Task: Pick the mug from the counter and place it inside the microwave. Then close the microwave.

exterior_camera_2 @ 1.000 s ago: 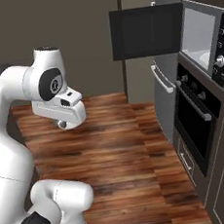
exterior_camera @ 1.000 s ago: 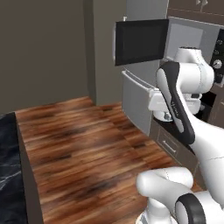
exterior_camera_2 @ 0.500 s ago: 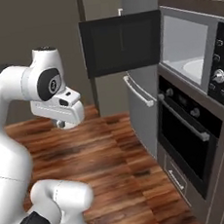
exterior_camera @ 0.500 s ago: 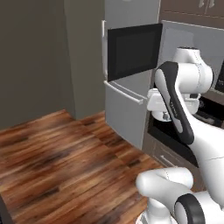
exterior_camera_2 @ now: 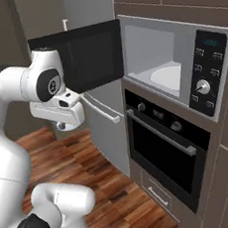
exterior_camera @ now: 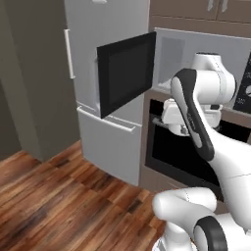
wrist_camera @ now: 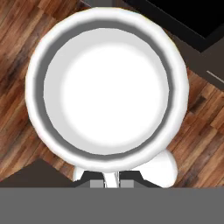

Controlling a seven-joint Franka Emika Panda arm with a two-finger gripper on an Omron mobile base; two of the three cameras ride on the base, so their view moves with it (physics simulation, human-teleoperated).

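I have the mug (wrist_camera: 106, 86) in the gripper (wrist_camera: 105, 178): in the hand view the jaws are pressed together on its handle, and I look straight down into the white bowl with wood floor (wrist_camera: 26, 26) beneath it. So the mug is off the counter and hanging over open floor, well short of the microwave (exterior_camera_2: 173, 65).

In the right base view the microwave sits to the right, above the oven (exterior_camera_2: 166, 145), with its door (exterior_camera_2: 80, 59) swung wide to the left and the white turntable (exterior_camera_2: 169, 76) lying bare inside the grey cavity. The hand (exterior_camera_2: 60, 109) rides low and left of that door, below its bottom edge.

My worries from here:
- The grip is only on the handle. I judge that a sharp swing or a knock could let the mug pivot or slip, and there is nothing under it but floor.
- The open door stands beside the hand's path to the cavity. Lifting straight toward the opening could clip the door's lower edge or its corner.
- The cavity mouth looks low. Entering too high or tilted could catch the mug on the frame.
- Setting it off-centre near the front lip could leave it in the door's way at closing.
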